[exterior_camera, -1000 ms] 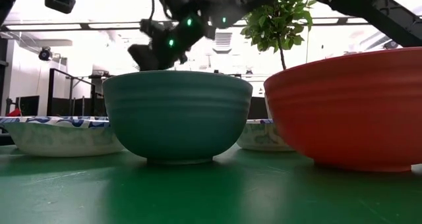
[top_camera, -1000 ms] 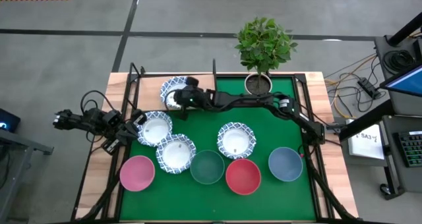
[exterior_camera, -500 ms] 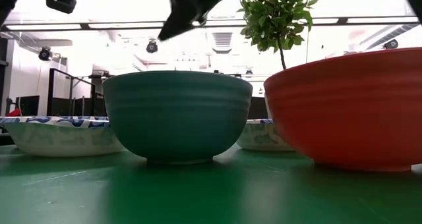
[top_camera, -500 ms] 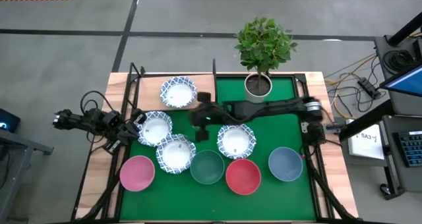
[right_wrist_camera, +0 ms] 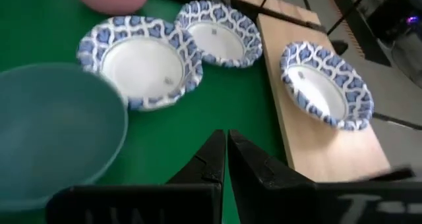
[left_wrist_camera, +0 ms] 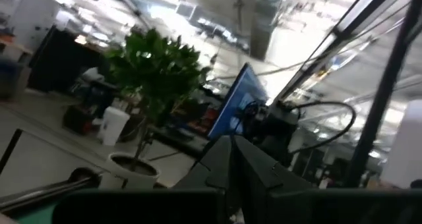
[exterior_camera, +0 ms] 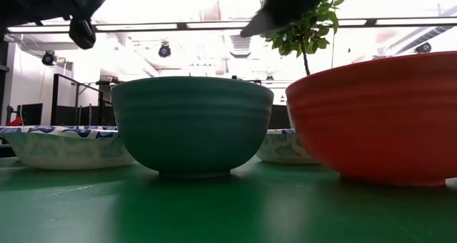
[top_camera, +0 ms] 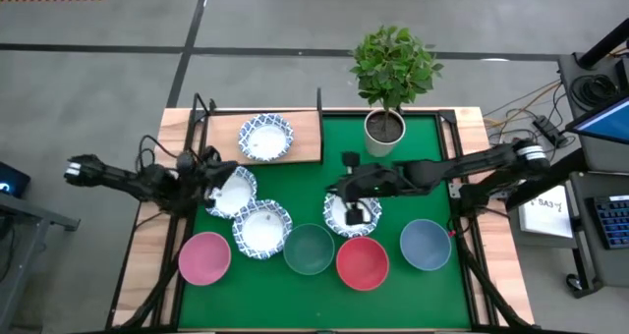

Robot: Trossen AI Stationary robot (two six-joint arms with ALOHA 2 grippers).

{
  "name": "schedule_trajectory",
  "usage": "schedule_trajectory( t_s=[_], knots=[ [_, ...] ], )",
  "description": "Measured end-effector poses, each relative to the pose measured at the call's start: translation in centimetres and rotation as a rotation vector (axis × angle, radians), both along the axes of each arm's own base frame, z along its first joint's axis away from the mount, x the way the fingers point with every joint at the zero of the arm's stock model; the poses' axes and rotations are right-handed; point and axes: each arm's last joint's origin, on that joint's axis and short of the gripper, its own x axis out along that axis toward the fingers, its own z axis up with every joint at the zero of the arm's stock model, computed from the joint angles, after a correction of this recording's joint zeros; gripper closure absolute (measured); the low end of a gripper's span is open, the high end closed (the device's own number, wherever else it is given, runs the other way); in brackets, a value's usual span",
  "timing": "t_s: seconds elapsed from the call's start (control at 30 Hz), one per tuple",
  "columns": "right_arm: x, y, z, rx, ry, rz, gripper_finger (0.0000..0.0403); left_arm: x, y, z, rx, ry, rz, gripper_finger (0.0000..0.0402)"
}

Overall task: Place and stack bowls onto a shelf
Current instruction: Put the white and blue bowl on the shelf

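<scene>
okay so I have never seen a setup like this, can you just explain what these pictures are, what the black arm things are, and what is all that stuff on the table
These are four camera views of one moment. One looks straight down on the table, one sits at table-top height, and one rides on each arm's wrist.

The black things are two robot arms with two-finger grippers. The left gripper is high above a patterned bowl; the right gripper hovers over another patterned bowl. Both are shut and hold nothing.

On the green mat sit more bowls: a third patterned bowl, then pink, green, red and grey-blue. One patterned bowl already rests on the wooden shelf. A potted plant stands at the back.
</scene>
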Motion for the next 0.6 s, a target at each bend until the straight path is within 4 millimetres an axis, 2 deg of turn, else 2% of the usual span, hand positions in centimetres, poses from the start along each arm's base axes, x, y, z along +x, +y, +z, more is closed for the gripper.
schedule_trajectory(
  t_s=[0.17,0.27,0.43,0.6],
  knots=[
    [-3.3,-0.3,0.2,-0.007,-0.106,0.009,0.0394,2.5,-0.6,1.8,0.017,0.082,0.004,0.0402],
    [-4.7,-0.4,0.3,-0.022,-0.144,0.017,0.0394,4.7,-1.0,2.9,0.062,0.214,0.016,0.0402],
    [-6.3,-0.6,1.2,-0.028,-0.208,0.022,0.0394,8.5,-0.6,3.8,0.142,0.638,0.073,0.0402],
    [-6.5,-0.5,1.0,-0.029,-0.199,0.025,0.0394,11.6,1.5,3.0,0.102,1.059,0.166,0.0402]
  ],
)
